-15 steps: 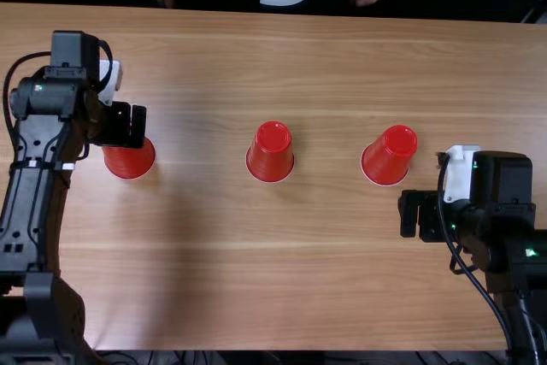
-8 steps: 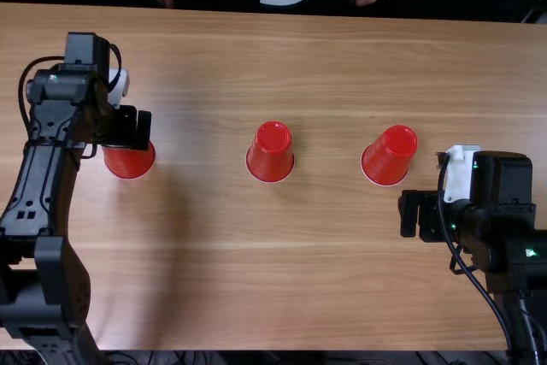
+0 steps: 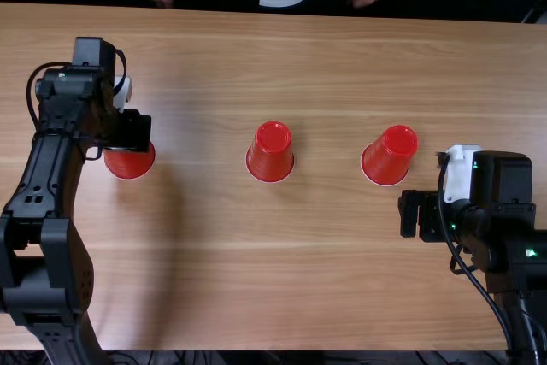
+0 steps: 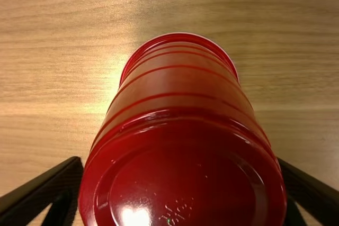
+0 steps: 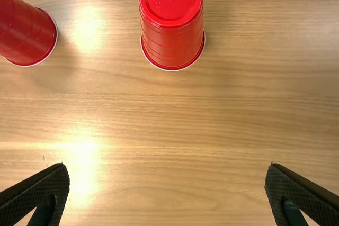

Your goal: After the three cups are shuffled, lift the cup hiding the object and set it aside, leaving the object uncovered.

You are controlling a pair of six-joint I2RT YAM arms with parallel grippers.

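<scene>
Three red cups stand upside down in a row on the wooden table: the left cup (image 3: 131, 162), the middle cup (image 3: 271, 151) and the right cup (image 3: 390, 155). My left gripper (image 3: 128, 131) hangs over the left cup (image 4: 180, 130), open, with one black finger (image 4: 45, 194) on each side of the cup close to its wall. That cup still rests on the table. My right gripper (image 3: 414, 214) is open near the table's right front, a little short of the right cup (image 5: 171, 19), with nothing between its fingers. The middle cup (image 5: 26, 27) stands farther off. No object shows under any cup.
Bare table (image 3: 282, 271) lies in front of the cup row and behind it up to the far edge (image 3: 282, 13). The gaps between the cups are about one and a half cup widths.
The left arm has come down, settling its gripper over the left cup. The cups and the right arm have kept still.
</scene>
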